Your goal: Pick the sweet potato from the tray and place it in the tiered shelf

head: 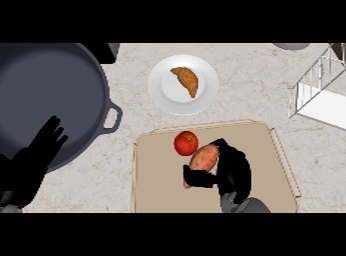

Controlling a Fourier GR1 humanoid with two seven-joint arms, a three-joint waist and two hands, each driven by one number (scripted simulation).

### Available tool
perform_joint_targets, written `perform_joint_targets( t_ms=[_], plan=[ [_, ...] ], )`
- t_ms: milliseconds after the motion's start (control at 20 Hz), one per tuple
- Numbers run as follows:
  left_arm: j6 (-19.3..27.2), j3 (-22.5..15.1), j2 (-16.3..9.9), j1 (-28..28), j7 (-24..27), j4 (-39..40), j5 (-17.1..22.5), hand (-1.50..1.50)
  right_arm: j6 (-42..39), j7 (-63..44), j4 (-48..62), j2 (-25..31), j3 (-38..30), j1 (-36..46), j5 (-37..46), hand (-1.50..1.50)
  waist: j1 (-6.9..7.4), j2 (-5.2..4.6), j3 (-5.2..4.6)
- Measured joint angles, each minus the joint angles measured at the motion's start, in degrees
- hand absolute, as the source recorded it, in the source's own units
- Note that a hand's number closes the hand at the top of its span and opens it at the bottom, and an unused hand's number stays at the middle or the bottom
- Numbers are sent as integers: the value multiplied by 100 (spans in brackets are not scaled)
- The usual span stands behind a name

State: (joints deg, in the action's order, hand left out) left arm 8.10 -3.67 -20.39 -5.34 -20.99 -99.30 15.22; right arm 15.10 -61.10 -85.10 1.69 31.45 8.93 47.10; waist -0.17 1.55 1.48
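An orange-pink sweet potato lies on the beige tray, just below a red tomato. My right hand is over the tray with its fingers and thumb curled round the sweet potato, hiding its lower end. At the far right stands the white tiered shelf, apart from the tray. My left hand rests open at the left, fingers up, over the rim of the big pot.
A large dark pot with a side handle fills the upper left. A white plate with a croissant sits behind the tray. A grey object shows at the top edge.
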Motion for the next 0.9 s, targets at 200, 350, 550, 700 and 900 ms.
perform_joint_targets(
  t_ms=[200,350,550,700,900],
  plan=[
    [-9,95,-1,-18,-54,-25,24,0,-512,877,-307,690,-267,-34,-699,150,-49,-37,22],
    [-4,109,32,-86,-84,-66,22,0,-935,1538,-566,1329,-522,-50,-1124,150,-87,-50,28],
    [3,139,77,-141,-90,-90,3,0,-1146,1959,-1310,1890,-957,-3,-1432,150,-152,-32,25],
    [6,137,114,-237,-89,-116,-23,0,-1179,1908,-2018,2176,-1240,39,-1434,150,-203,-13,19],
    [24,124,189,-347,-80,-141,-54,0,-1370,1536,-2883,2589,-1779,249,-1447,150,-244,-1,11]
  ],
)
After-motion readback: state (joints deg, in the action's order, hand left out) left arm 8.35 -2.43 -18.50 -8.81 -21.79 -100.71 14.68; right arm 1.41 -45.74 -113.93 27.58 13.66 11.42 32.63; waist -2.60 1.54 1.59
